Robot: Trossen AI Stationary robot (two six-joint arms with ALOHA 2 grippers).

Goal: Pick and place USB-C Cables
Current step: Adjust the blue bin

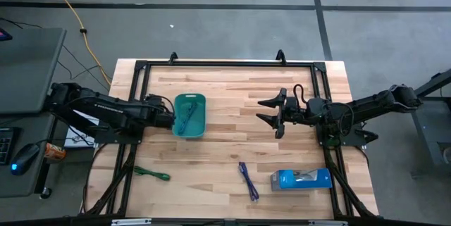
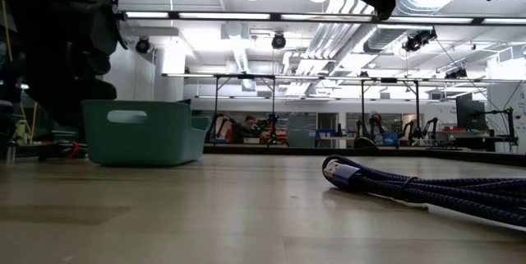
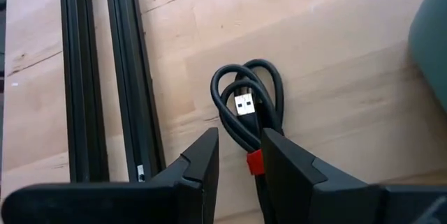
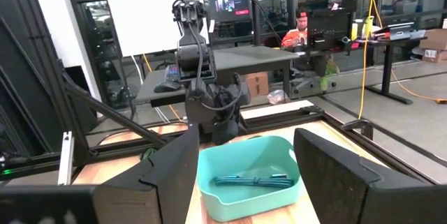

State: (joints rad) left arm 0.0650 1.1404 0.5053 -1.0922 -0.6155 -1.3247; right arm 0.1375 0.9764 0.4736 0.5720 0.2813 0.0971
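1. Nearest, the purple cable (image 1: 247, 181) and green cable (image 1: 152, 174) lie on the desk (image 1: 232, 148), unplaced.
2. Farther, our left gripper (image 1: 169, 118) fingers hover over a black cable (image 3: 250, 112) beside the teal tray (image 1: 201, 129).
3. One light blue cable (image 4: 253, 180) lies inside; our right gripper (image 4: 246, 165) waits, fingers spread.

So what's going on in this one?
The robot is sorting USB-C cables into a teal tray. One light blue cable already lies in the tray. The left pincer is at the tray's left edge, with a dark coiled cable right at it; that cable is not gripped. The right pincer waits open over mid-table. The green cable and purple cable lie on the table.
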